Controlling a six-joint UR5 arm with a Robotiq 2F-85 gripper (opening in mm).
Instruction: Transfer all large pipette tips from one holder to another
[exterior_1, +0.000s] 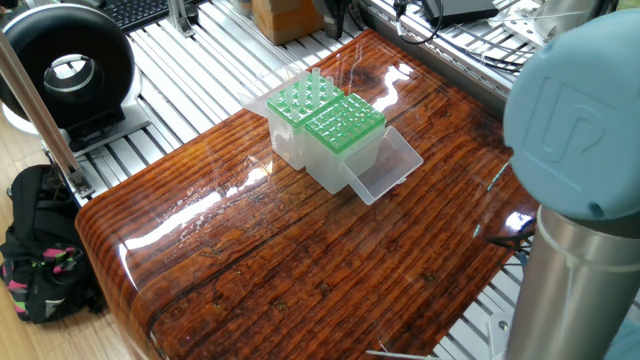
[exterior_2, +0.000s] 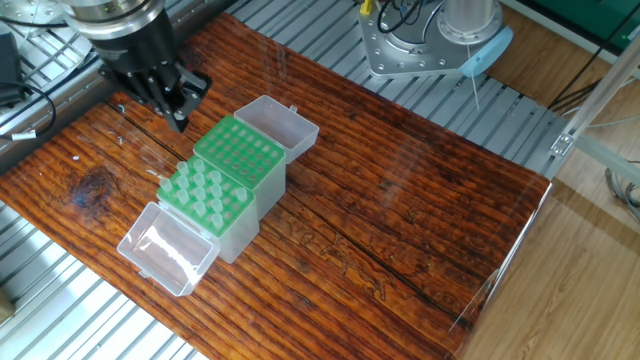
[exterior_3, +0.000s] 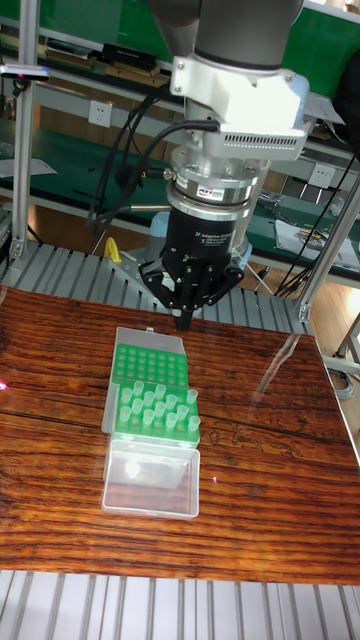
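Observation:
Two green-topped holders stand side by side on the wooden table. One holder (exterior_2: 200, 195) (exterior_3: 158, 412) carries several large pipette tips (exterior_2: 208, 192) (exterior_3: 160, 398) (exterior_1: 312, 84), whitish cones standing upright. The other holder (exterior_2: 240, 155) (exterior_3: 148, 365) (exterior_1: 343, 122) shows only bare holes. My gripper (exterior_2: 182, 122) (exterior_3: 185, 320) hangs just past that holder's far edge, above the table and apart from both holders. Its dark fingertips are pressed together with nothing seen between them. In one fixed view the gripper is out of sight.
Each holder has a clear hinged lid lying open: one (exterior_2: 168, 250) (exterior_3: 152, 482) by the holder with the tips, one (exterior_2: 280, 122) by the other. The arm's grey-blue joint (exterior_1: 575, 130) blocks the right of one fixed view. Metal rails surround the table.

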